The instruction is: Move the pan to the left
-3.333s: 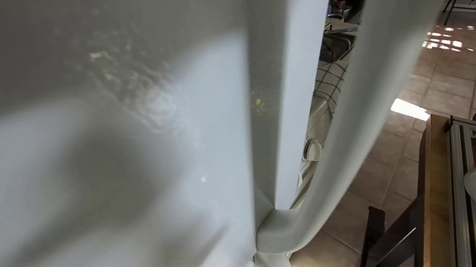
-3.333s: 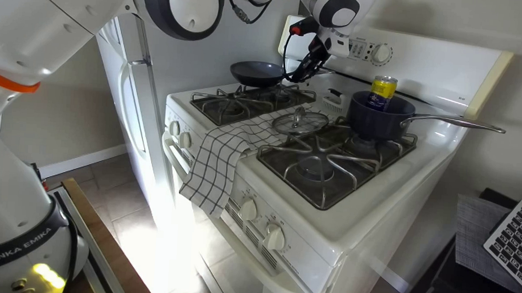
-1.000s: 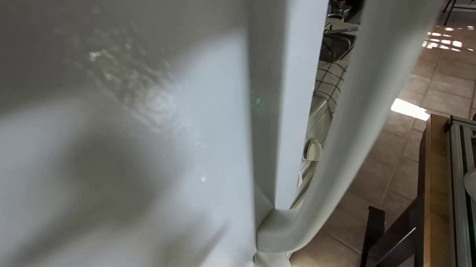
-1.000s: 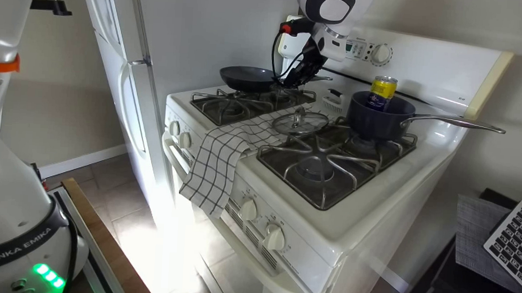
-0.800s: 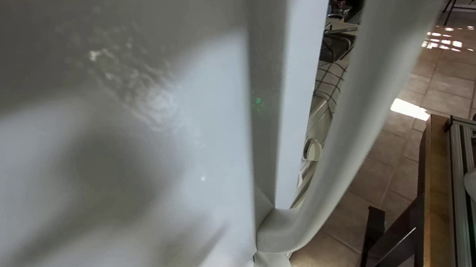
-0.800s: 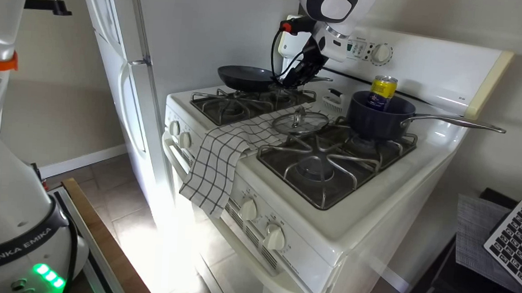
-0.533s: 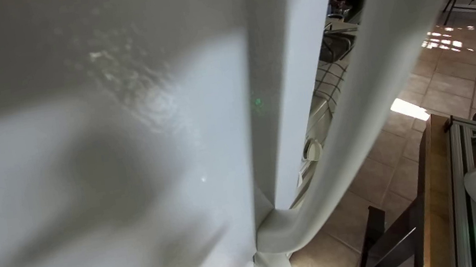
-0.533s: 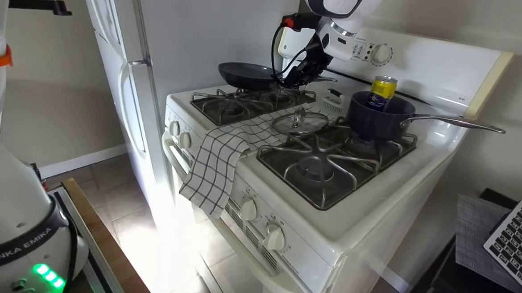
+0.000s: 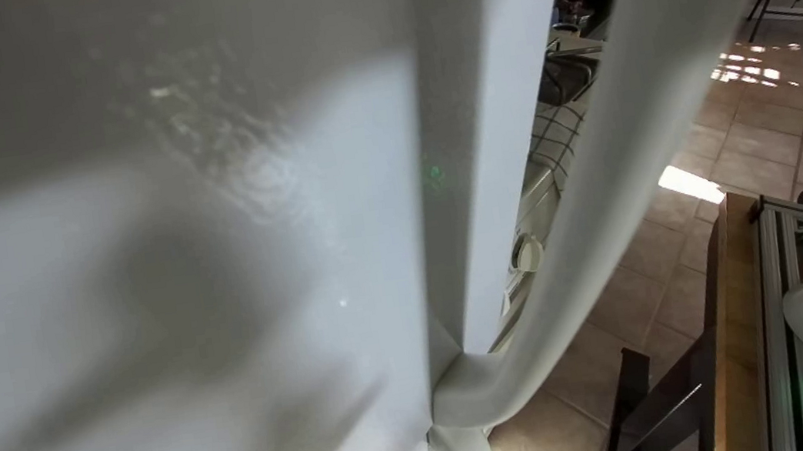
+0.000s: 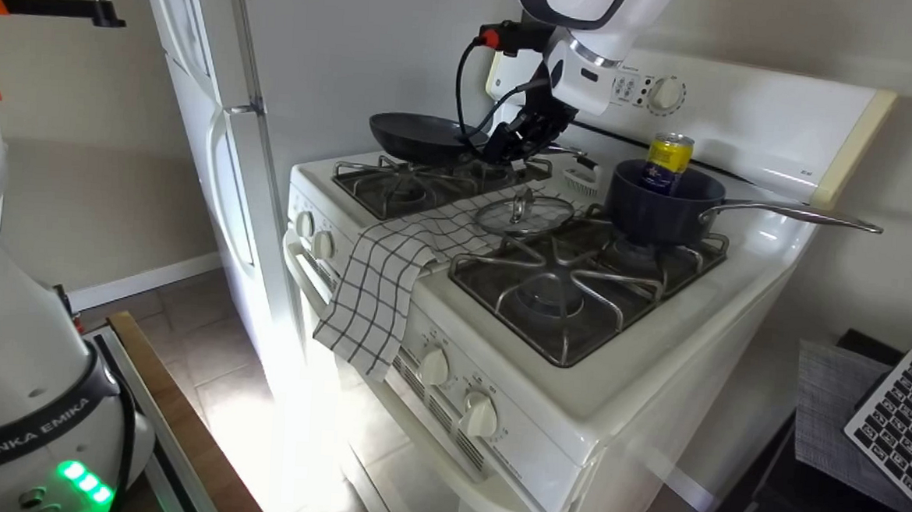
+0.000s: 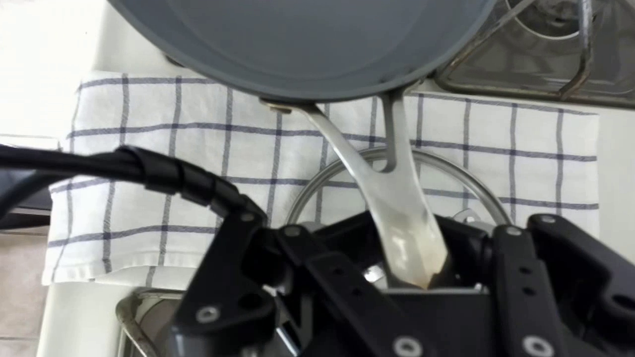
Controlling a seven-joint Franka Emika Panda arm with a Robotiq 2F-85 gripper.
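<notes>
Across from me, a pale refrigerator (image 10: 373, 56) stands beside a white stove (image 10: 621, 389). A checked towel (image 10: 376, 283) drapes the stove's middle; past it, on the refrigerator side, the frying pan (image 10: 419, 138) is above a burner grate (image 10: 425, 180), touching or not I can't tell. Nearer me sits a dark saucepan (image 10: 661, 216), and a glass lid (image 10: 522, 209) lies on the towel. The gripper (image 11: 407, 243) has its black fingers (image 11: 461, 238) pinching the frying pan's metal handle (image 11: 392, 191). A yellow-topped can (image 10: 668, 154) pokes from the saucepan.

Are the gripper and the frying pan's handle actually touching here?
Touching: in the wrist view, the pan handle runs into the gripper, with black fingers meeting both its edges and no gap visible.
</notes>
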